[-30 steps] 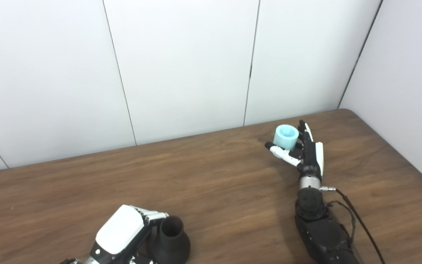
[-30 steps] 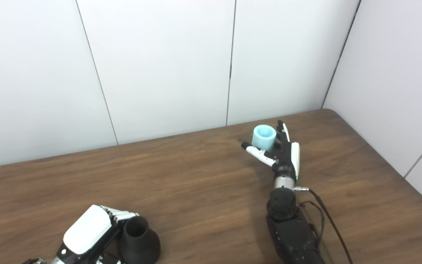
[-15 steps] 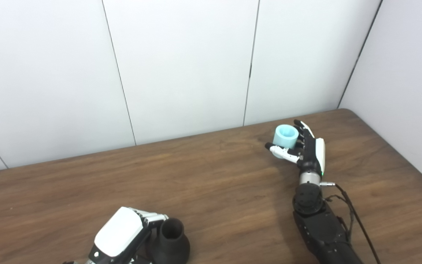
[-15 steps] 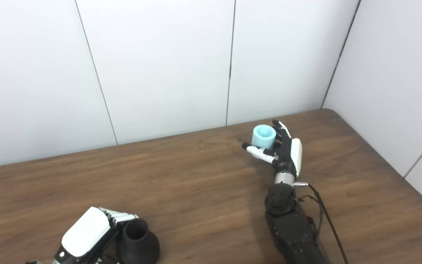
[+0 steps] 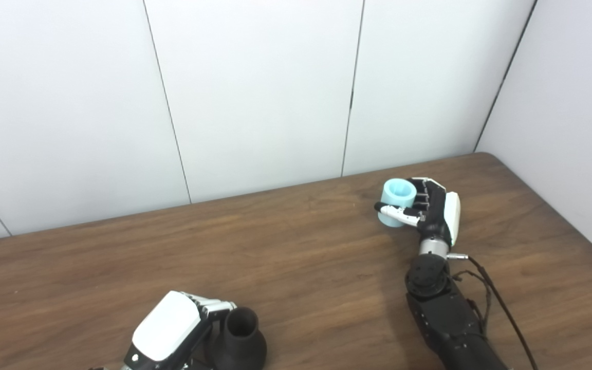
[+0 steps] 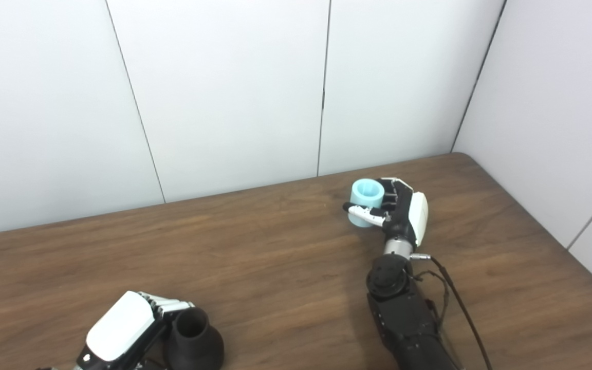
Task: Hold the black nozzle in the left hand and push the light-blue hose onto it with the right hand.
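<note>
Table [image 5: 301,267] is bare wood apart from the two parts, walls close behind and off the right side.

Step in hand, as I read it: right hand securing the hose. Nozzle side looks done. Mating not started, parts well apart across the table.

Right hand [image 5: 432,213]: fingers curled round the far side of the light-blue hose [image 5: 396,201], thumb across its near side. Reads as a closed wrap on the hose. Hose is a short stub, upright, open bore up; can't tell if it's off the table or resting on it.

Left hand [image 5: 172,329]: at the near edge, partly cut off by the frame. Fingers bent against the black nozzle [image 5: 238,339], which stands just right of that hand, narrow neck up, flared base on the table. Looks like a side grasp; thumb is hidden.

Next move calls for: lift hose, carry it near-left toward the left hand, turn bore down over the neck, line up axes, push straight. Nozzle must be braced against the push.
</note>
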You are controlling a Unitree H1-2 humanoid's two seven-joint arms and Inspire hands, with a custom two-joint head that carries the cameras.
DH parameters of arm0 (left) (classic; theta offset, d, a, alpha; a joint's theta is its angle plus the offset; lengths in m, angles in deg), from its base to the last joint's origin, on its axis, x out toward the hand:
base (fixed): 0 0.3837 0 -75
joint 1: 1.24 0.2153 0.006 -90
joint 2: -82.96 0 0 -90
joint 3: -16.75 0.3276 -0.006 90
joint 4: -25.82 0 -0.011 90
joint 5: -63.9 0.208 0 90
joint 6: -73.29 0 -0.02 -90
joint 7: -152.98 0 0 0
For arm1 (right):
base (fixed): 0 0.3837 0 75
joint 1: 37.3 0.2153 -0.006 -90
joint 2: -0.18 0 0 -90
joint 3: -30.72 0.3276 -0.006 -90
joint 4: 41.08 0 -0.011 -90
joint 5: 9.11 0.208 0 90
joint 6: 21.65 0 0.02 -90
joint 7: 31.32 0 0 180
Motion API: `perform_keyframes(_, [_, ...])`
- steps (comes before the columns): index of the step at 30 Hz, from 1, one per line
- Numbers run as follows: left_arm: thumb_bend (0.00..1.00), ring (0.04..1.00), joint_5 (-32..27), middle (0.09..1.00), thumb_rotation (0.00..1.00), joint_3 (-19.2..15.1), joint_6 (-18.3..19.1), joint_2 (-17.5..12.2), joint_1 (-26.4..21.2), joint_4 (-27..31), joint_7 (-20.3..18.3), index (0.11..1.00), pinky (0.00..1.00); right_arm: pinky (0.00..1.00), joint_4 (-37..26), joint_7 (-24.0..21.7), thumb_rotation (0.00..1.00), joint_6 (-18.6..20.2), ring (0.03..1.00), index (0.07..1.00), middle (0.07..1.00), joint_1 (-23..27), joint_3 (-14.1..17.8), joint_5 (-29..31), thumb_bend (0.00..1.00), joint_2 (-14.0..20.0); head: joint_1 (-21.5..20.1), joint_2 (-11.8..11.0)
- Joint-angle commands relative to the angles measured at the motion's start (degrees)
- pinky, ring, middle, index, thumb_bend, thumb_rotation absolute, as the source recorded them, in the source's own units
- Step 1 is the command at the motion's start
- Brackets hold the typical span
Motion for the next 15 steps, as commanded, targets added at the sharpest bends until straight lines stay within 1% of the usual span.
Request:
perform_keyframes(1, [0.52, 0.297, 1.7, 0.416, 0.0, 2.5, -1.4, -0.9, 4.2, -1.9, -4.3, 0.519, 0.22, 0.37, -1.5, 0.1, 0.02, 0.6, 0.489, 0.494, 0.485, 0.7, -0.5, -0.8, 0.53, 0.1, -0.1, 0.0])
perform_keyframes(2, [0.52, 0.323, 1.7, 0.43, 0.0, 2.6, -1.4, -0.9, 4.1, -2.0, -4.1, 0.517, 0.24, 0.36, -1.6, 0.0, 0.01, 0.8, 0.468, 0.493, 0.472, 0.6, -0.6, -1.0, 0.53, 0.2, -0.1, 0.2])
perform_keyframes(4, [0.52, 0.313, 1.7, 0.422, 0.0, 2.7, -1.4, -0.9, 4.1, -2.1, -4.3, 0.519, 0.24, 0.42, -1.5, 0.1, 0.0, 1.0, 0.5, 0.486, 0.486, 0.6, -0.7, -1.3, 0.53, 0.3, 0.0, 0.1])
perform_keyframes(6, [0.52, 0.269, 1.6, 0.402, 0.0, 2.8, -1.5, -0.8, 3.9, -2.3, -4.1, 0.515, 0.21, 0.47, -1.7, 0.0, 0.0, 1.9, 0.521, 0.481, 0.493, 0.6, -1.0, -1.7, 0.53, 0.5, 0.1, 0.1])
perform_keyframes(7, [0.52, 0.243, 1.7, 0.445, 0.0, 2.9, -1.5, -0.7, 3.9, -2.5, -3.8, 0.497, 0.19, 0.48, -2.0, 0.0, 0.0, 2.2, 0.531, 0.479, 0.495, 0.5, -1.2, -1.9, 0.53, 0.5, 0.1, 0.1])
perform_keyframes(8, [0.52, 0.266, 1.8, 0.425, 0.0, 3.0, -1.5, -0.6, 3.8, -2.7, -3.7, 0.509, 0.2, 0.49, -2.1, -0.1, 0.0, 2.3, 0.533, 0.48, 0.494, 0.4, -1.4, -2.2, 0.53, 0.6, 0.1, 0.0])
perform_keyframes(9, [0.52, 0.307, 1.8, 0.431, 0.0, 3.0, -1.5, -0.6, 3.8, -2.8, -3.6, 0.514, 0.23, 0.49, -2.2, -0.1, 0.0, 2.4, 0.531, 0.482, 0.493, 0.3, -1.5, -2.3, 0.52, 0.7, 0.1, 0.0])
perform_keyframes(10, [0.52, 0.317, 2.1, 0.432, 0.0, 3.0, -1.5, -0.4, 3.8, -2.9, -3.4, 0.515, 0.23, 0.48, -2.7, -0.4, 0.0, 2.2, 0.531, 0.483, 0.493, 0.1, -1.7, -2.3, 0.53, 0.8, 0.1, 0.0])
perform_keyframes(12, [0.52, 0.288, 2.4, 0.415, 0.0, 2.9, -1.4, -0.2, 3.8, -3.0, -3.3, 0.519, 0.22, 0.47, -3.4, -1.0, 0.0, 1.8, 0.516, 0.496, 0.482, -0.2, -1.9, -2.1, 0.52, 0.9, 0.2, 0.0])
perform_keyframes(14, [0.52, 0.265, 2.6, 0.404, 0.0, 2.8, -1.4, 0.0, 3.8, -3.1, -3.3, 0.518, 0.2, 0.47, -4.9, -2.7, 0.0, 0.2, 0.516, 0.499, 0.481, -1.1, -2.5, -1.7, 0.52, 1.3, 0.5, -0.1])
perform_keyframes(15, [0.52, 0.275, 2.7, 0.407, 0.0, 2.8, -1.4, 0.1, 3.8, -3.1, -3.3, 0.518, 0.2, 0.47, -5.5, -3.3, 0.0, -0.2, 0.515, 0.499, 0.482, -1.4, -2.7, -1.6, 0.52, 1.5, 0.7, -0.1])
